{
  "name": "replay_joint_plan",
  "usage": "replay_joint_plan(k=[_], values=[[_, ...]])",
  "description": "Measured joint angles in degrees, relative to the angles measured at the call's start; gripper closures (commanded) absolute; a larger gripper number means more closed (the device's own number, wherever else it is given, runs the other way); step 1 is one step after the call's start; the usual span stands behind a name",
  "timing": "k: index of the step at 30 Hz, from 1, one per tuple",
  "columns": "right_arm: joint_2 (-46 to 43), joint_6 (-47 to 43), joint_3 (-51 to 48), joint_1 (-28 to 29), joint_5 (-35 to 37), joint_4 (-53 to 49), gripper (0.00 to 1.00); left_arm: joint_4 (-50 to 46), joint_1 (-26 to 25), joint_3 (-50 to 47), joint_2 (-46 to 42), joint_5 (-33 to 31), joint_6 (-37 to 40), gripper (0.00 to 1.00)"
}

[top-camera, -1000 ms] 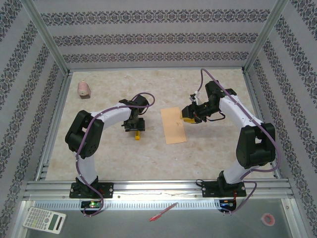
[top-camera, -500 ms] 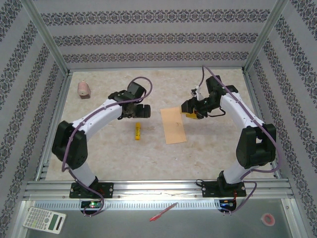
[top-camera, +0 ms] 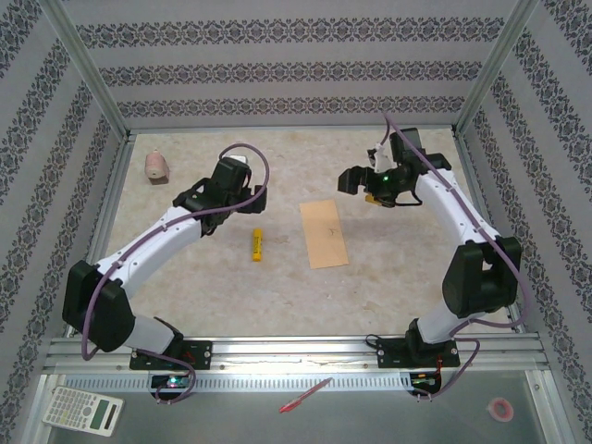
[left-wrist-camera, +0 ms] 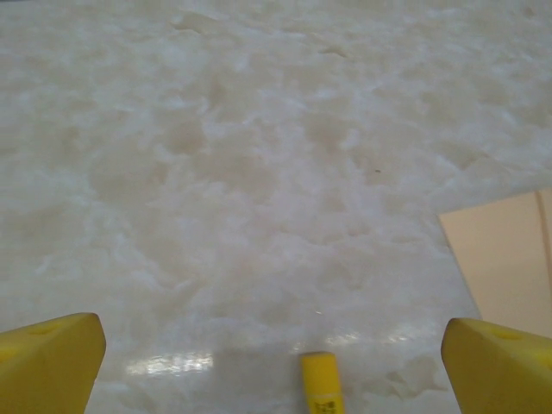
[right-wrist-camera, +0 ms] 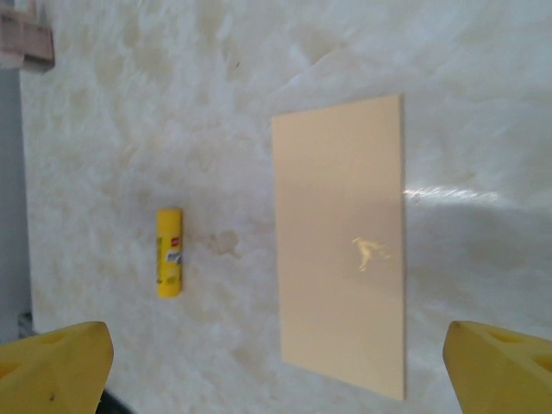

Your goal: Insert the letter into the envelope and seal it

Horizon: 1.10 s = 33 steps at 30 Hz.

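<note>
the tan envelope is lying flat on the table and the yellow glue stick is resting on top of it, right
Not quite. The glue stick is not on top of the envelope. It lies on the bare table beside it, with a clear gap between them, as the right wrist view shows. The envelope does lie flat on the table.

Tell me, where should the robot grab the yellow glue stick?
Probably around its middle, coming straight down from above. The glue stick lies flat on the table, apart from the envelope, so a grip can close across its narrow width.
</note>
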Motion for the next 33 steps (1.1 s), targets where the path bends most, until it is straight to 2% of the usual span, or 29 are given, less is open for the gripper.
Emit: replay_joint_plan(k=[6,12,15,19,23,29,33], values=[[-6.2,0.8,-3.1,-1.9,6.8,4.9,0.02,17.6,2.0,-16.2,-8.4,-3.7,7.0,0.0],[-14.5,-0.5,-14.3,-2.2,13.2,14.1,0.02,30.9,8.7,-25.8,-11.1,-1.3,11.5,0.0],[-19.3,-3.0,-22.8,-2.8,16.9,23.0,0.02,35.0,12.3,-29.8,-11.1,1.3,11.8,0.0],[-25.8,-3.7,-39.9,-4.3,24.4,39.8,0.02,38.8,16.8,-33.0,-10.7,2.5,11.8,0.0],[-24.9,-7.3,-49.1,-7.3,27.5,49.4,0.02,42.7,20.4,-35.2,-9.7,3.2,12.4,0.0],[-21.0,-13.4,-54.1,-7.5,31.6,65.9,0.02,53.5,25.2,-39.1,-4.4,5.2,13.4,0.0],[-16.2,-15.7,-55.4,-7.5,32.7,73.3,0.02,59.8,27.0,-41.2,1.5,6.9,14.3,0.0]])
